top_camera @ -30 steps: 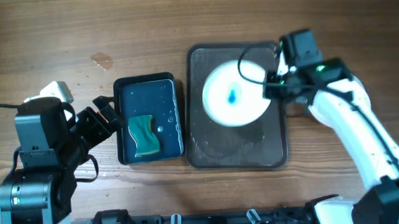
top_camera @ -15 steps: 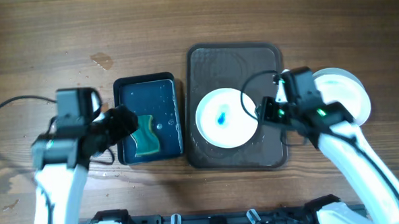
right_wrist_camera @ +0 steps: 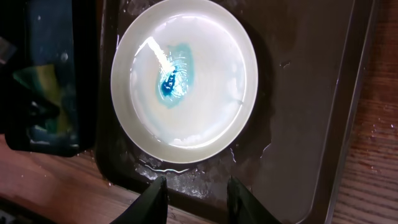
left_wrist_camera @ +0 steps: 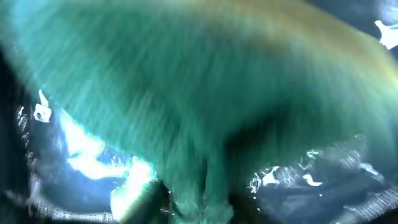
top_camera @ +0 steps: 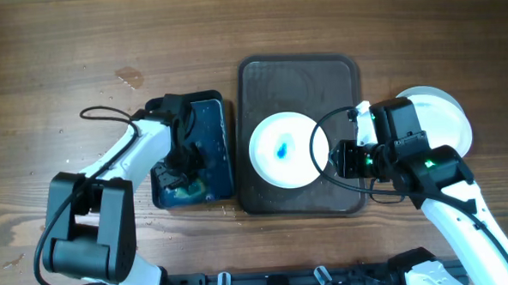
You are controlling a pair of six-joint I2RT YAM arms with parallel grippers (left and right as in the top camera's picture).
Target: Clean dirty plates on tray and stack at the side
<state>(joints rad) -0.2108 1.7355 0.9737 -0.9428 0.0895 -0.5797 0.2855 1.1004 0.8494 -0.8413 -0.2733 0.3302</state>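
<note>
- The left gripper (top_camera: 184,161) is lowered onto the green sponge (left_wrist_camera: 186,93) in the black water tray (top_camera: 214,110); half a second earlier it was held beside that tray. Its grasp cannot be told.
- One smeared plate (top_camera: 277,167) is left unwiped on the brown tray (top_camera: 298,72), moved a little toward the front.
- The right gripper (right_wrist_camera: 196,186) is held released and empty beside it.
- A clean plate (top_camera: 449,117) is already set aside at the right.

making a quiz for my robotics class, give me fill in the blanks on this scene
The plate on the tray has a ___ smear.
The left gripper is at the green ___ in the water tray.
The right gripper has its jaws ___.
A second plate lies to the tray's ___.
Missing: blue; sponge; open; right.
</note>
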